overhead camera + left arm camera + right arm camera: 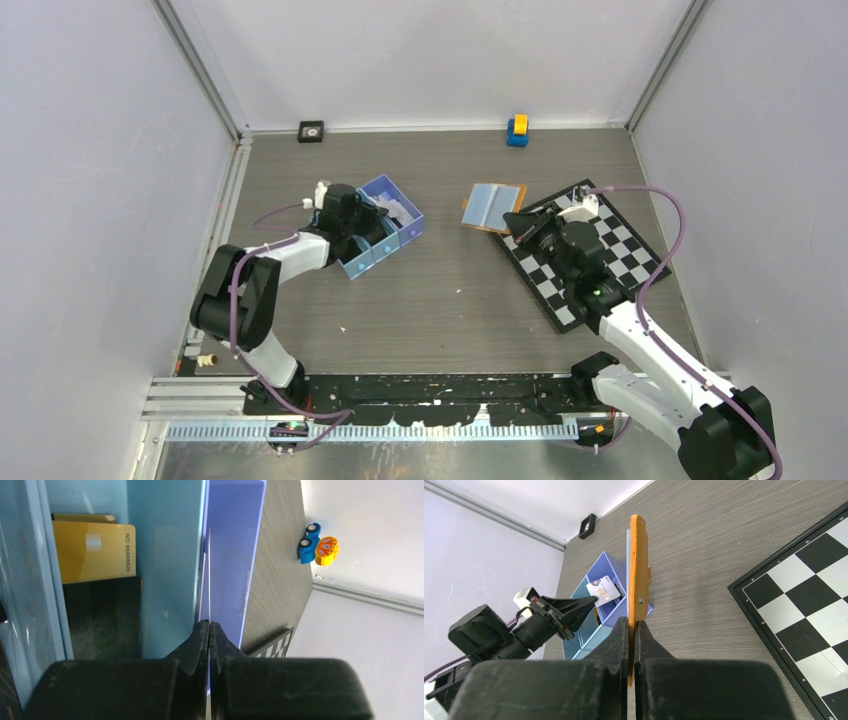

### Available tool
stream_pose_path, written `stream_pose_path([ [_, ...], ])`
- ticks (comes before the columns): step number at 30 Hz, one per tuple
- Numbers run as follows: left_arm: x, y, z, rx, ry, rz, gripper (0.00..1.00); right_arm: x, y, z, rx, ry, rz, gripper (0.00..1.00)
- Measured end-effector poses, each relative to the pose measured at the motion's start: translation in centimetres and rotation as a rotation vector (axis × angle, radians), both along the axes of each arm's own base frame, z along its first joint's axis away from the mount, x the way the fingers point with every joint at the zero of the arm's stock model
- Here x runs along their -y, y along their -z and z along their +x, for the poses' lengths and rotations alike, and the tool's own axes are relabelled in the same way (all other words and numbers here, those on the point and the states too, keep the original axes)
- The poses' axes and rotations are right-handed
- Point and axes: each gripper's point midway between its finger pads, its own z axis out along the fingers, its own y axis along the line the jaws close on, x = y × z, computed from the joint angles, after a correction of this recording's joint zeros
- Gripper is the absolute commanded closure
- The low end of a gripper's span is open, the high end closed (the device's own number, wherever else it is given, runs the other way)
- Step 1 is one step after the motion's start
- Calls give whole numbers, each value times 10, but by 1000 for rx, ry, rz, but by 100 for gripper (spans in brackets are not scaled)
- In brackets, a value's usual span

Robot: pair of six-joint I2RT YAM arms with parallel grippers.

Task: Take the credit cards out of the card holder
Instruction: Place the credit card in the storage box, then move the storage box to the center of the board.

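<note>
The orange card holder (493, 207) is held open in the air above the table, near its middle, its pale grey-blue inside facing up. My right gripper (518, 226) is shut on its right edge. In the right wrist view the card holder (638, 570) stands edge-on between the shut fingers of my right gripper (633, 622). My left gripper (384, 213) is over the blue three-compartment tray (368, 262). It is shut on a thin white credit card (209, 575), seen edge-on over the tray's purple end compartment. That card also shows in the right wrist view (603, 590). A gold card (92, 550) lies in the middle compartment.
A black-and-white chessboard (620, 250) lies under the right arm, right of the card holder. A blue and orange toy car (517, 130) and a small black square block (311, 131) sit at the back wall. White walls close the table's sides.
</note>
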Motion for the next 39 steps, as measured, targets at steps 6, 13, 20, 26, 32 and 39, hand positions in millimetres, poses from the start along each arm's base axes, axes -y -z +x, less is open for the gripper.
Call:
stream_pose_path([
  [6,11,6,24,32,19,0,100,-1,1,-1,-4,-7,0,99],
  [13,23,-10,37,138,86,-3,56,0,1,0,-3,-3,-7,99],
  [20,25,-56,18,237,124,4,1,-1,13,3,-28,-3,-37,99],
  [26,17,-94,-15,321,135,47,0,-4,23,6,-54,-15,-46,99],
  [32,-4,-107,-39,430,116,139,21,-14,35,10,-99,-48,-39,100],
  [39,-14,-50,-25,305,140,189,37,-48,10,54,-113,-121,-54,100],
])
